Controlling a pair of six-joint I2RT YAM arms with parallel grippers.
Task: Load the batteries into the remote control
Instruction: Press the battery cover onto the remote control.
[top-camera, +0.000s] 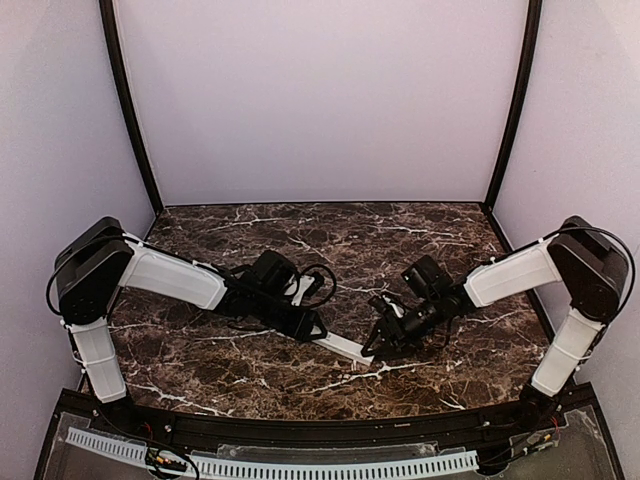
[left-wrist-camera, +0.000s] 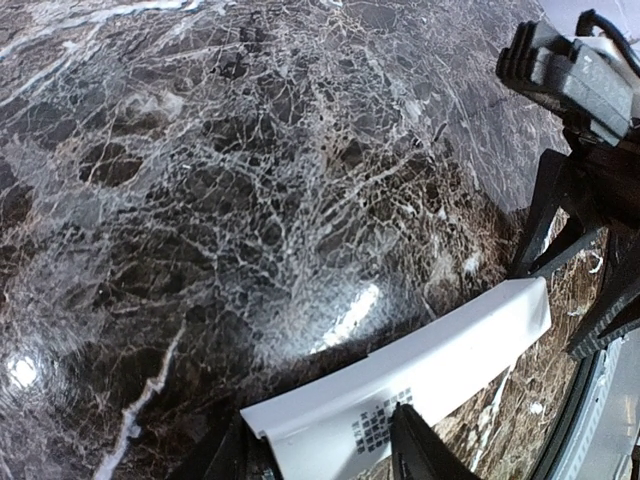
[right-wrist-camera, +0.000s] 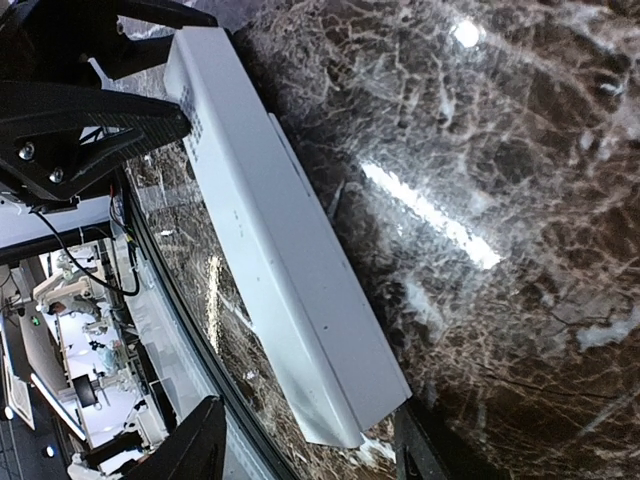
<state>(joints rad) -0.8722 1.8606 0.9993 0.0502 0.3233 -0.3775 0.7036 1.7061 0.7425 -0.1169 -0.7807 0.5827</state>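
The remote control is a slim white bar stretched between my two grippers over the marble table. My left gripper is half open around one end of it; in the left wrist view the bar runs out from between the fingers, near a dark printed patch. My right gripper is open around the other end. In the right wrist view one finger stands well off the bar and the other sits close beside it. The batteries are out of view.
The dark marble table is walled in pale purple on three sides. A black rail and a white slotted strip run along the near edge. Each arm's black wrist hardware crowds the other's view around the remote.
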